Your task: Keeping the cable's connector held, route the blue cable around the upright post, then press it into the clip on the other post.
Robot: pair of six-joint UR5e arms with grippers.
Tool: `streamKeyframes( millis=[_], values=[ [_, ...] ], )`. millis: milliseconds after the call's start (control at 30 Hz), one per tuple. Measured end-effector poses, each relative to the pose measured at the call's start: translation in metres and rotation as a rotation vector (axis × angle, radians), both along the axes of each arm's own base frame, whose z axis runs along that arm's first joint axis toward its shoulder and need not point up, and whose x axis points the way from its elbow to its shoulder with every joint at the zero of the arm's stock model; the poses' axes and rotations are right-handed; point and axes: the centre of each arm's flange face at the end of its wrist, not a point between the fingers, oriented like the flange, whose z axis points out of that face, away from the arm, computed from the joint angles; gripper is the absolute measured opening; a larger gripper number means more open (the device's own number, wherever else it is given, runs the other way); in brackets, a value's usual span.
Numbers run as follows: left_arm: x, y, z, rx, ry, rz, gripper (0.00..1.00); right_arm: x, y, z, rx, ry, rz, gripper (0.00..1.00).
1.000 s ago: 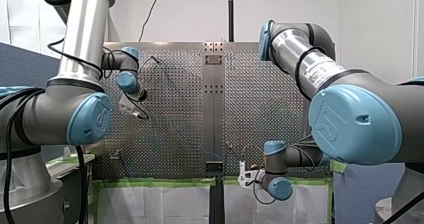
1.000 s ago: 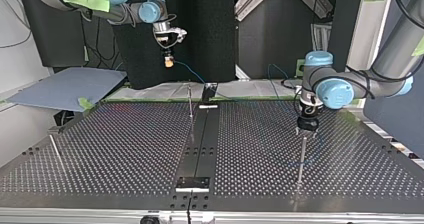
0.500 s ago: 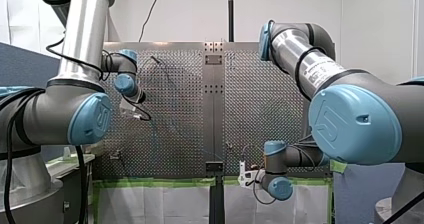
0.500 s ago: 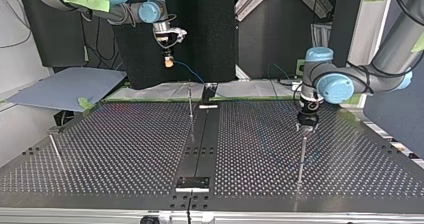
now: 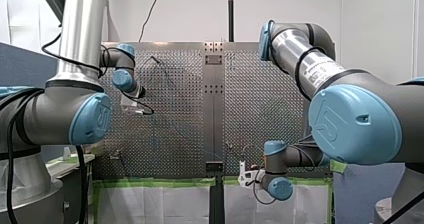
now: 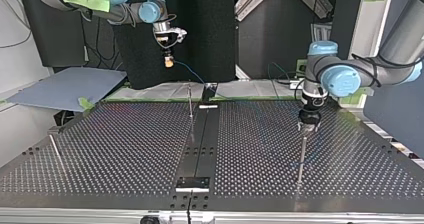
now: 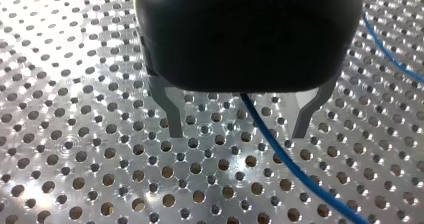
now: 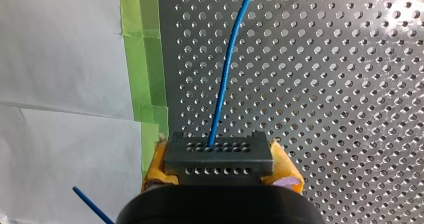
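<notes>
Left hand (image 7: 237, 134) has crept up the front view, spread astride the blue cable (image 7: 280, 154) and just above the upright post (image 6: 301, 156) tip, while right hand (image 8: 221, 170) pinches the connector (image 8: 218, 150).

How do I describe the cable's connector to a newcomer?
Above the perforated table's far edge, at the top view's left, hangs my right gripper. The connector is the grey block with rows of holes between its yellow pads, the blue cable leaving it.

Blue cable (image 8: 224, 79), gently curved, plugged into grey connector (image 8: 218, 159)
</notes>
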Motion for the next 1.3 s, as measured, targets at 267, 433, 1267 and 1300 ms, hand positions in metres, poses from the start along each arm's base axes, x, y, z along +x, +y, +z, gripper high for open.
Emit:
streamKeyframes(
  millis=[267, 433, 1267, 1300],
  values=[
    [-0.018, 0.0, -0.006, 0.004, 0.004, 0.001, 1.0, 0.0, 0.0, 0.0, 0.001, 0.001, 0.0, 0.0],
    [-0.029, -0.001, -0.014, 0.004, 0.005, -0.009, 1.0, 0.0, 0.0, 0.0, 0.001, 0.002, 0.0, 0.0],
    [-0.071, -0.006, -0.003, 0.0, -0.022, -0.018, 1.0, 0.0, 0.0, 0.0, 0.0, 0.001, 0.003, 0.0],
    [-0.074, -0.007, -0.002, 0.0, -0.024, -0.018, 1.0, 0.0, 0.0, 0.0, 0.0, 0.001, 0.003, 0.0]
  ],
)
